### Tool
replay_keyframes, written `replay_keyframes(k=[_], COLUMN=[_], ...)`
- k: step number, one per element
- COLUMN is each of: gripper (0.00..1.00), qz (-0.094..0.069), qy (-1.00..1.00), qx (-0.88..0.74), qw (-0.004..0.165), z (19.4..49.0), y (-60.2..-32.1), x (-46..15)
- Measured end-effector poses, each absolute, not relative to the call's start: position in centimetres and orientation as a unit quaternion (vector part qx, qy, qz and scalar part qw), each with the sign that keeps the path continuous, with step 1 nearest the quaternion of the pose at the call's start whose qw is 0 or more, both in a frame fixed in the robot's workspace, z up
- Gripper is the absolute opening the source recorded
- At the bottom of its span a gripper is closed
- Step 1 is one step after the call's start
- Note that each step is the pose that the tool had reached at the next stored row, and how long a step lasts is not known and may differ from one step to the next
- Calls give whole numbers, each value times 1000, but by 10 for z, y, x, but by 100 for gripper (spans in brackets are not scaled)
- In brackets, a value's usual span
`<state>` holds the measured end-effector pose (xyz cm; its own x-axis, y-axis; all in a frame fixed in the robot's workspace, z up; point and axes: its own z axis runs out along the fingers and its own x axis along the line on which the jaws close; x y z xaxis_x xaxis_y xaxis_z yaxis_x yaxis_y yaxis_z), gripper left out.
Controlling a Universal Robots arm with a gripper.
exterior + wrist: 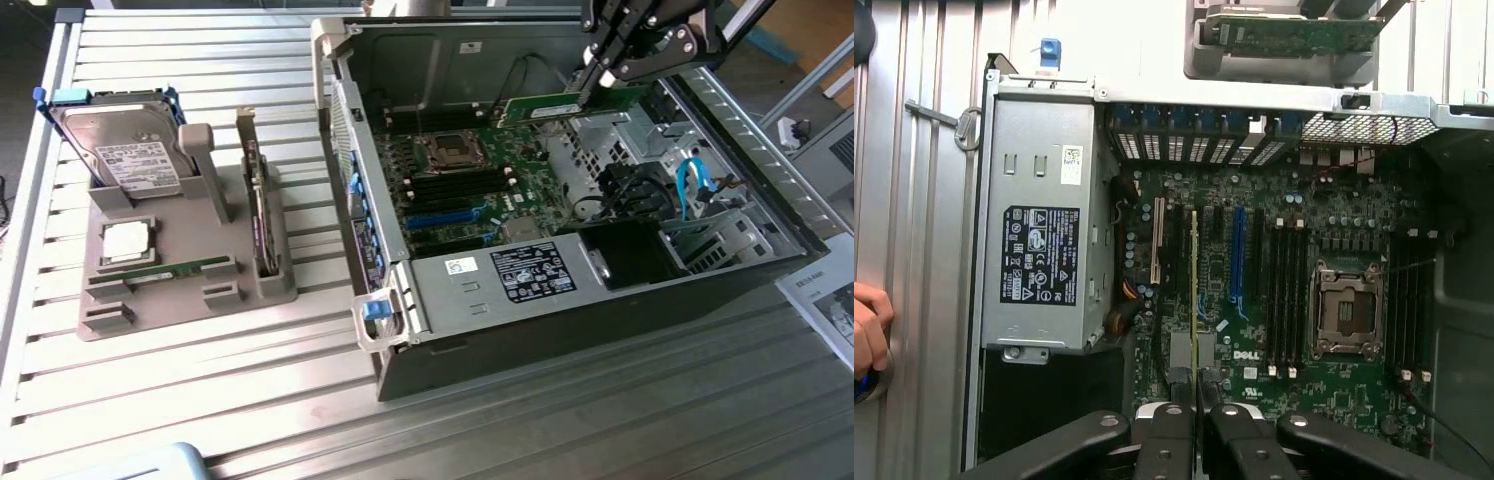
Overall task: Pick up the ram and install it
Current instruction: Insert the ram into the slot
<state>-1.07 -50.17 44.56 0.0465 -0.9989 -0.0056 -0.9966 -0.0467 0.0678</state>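
My pincer (pixel 1197 410) clamps the ram (pixel 1195 290) edge-on over the motherboard (pixel 1324 400); light, stiff, fragile, I judge; best held by edges.

Ribbed grey metal tabletop (pixel 561 430) under cool, even light.

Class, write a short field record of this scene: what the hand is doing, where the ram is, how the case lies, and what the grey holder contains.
hand: shut on the ram
ram: green stick, held over the motherboard
case: open, on its side on the slatted table
grey holder: hard drive, processor chip, expansion card, another green stick
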Motion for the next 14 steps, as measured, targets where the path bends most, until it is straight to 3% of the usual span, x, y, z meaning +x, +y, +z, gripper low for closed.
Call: replay_keyframes(k=[8, 14], gripper=[13, 13], qz=[-25, -25], qy=[-690, -690], qx=[723, 723], qw=[23, 23], z=[445, 436], y=[-500, -483], x=[-10, -10])
